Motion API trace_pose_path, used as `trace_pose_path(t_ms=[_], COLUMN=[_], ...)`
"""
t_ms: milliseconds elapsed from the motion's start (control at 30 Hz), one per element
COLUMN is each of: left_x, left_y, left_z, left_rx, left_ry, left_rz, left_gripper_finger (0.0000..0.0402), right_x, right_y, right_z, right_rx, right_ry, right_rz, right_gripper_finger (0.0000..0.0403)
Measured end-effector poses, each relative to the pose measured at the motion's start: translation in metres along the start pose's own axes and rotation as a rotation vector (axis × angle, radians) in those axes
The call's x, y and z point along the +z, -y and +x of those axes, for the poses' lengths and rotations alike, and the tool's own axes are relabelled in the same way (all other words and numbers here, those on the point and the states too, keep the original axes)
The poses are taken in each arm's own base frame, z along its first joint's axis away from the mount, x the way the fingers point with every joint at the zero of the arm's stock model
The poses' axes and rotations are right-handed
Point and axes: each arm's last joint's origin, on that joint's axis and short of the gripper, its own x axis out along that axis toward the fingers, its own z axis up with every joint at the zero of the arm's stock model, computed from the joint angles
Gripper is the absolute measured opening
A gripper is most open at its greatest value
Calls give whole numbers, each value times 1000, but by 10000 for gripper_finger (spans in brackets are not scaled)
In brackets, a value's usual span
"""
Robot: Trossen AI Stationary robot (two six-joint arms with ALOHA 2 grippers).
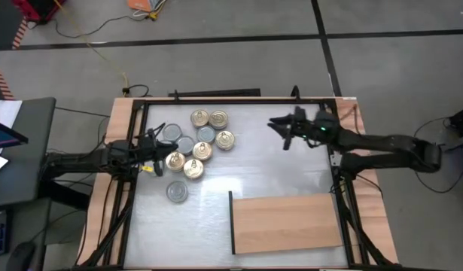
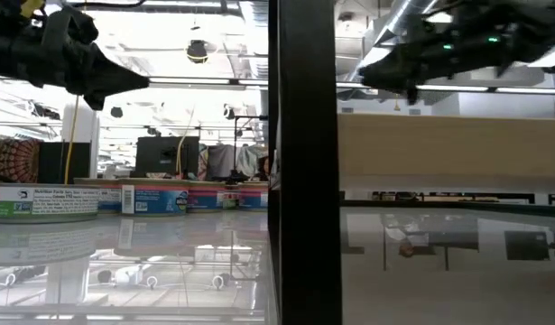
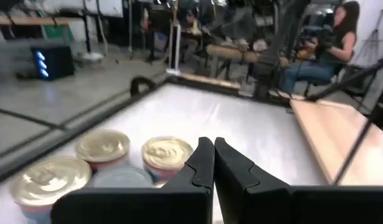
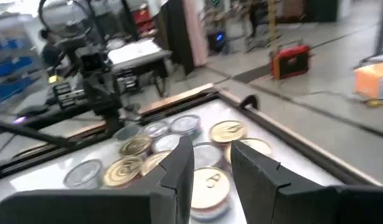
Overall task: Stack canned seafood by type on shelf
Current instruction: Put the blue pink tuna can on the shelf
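Several flat round tins [image 1: 197, 144] stand in a cluster on the table's far left part, some with gold pull-tab lids [image 1: 225, 140] and some with silver lids [image 1: 187, 144]. One silver tin [image 1: 177, 191] stands apart, nearer the front. The wooden shelf board [image 1: 287, 223] lies flat at the near right. My left gripper [image 1: 162, 147] is shut and empty, and hovers above the cluster's left side; the tins show beside its fingers [image 3: 166, 152]. My right gripper [image 1: 280, 128] is open and empty, raised to the right of the cluster, and faces the tins [image 4: 210, 183].
Wooden side rails [image 1: 114, 177] and dark frame bars [image 1: 340, 188] border the table. A black upright [image 2: 301, 162] stands in the middle of the low view. Bare tabletop [image 1: 276, 162] lies between the tins and the board. A seated person [image 3: 331, 43] is beyond the table.
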Motion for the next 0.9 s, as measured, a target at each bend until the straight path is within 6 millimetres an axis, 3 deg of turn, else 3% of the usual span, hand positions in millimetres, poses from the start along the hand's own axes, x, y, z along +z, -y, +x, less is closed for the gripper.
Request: trace_pose_path(t_ms=[167,367,567,900], left_x=[-2,-4,-7,-8], left_y=[1,0,0,-1], left_z=[4,7,10,12], left_rx=[-4,43,59,130], left_ry=[-28,-49,-77,-96], left_rz=[4,21,82,142], left_gripper_finger=[7,60,113,120], right_x=[0,-4,-19,-32], right_y=[-6,-10,-6,-8], right_z=[50,100,136,188], right_rx=[80,118,135,143], right_ry=[-122,-219,-311,-458], right_rz=[-38,-99,-106,-138], right_gripper_finger=[134,134,145,211])
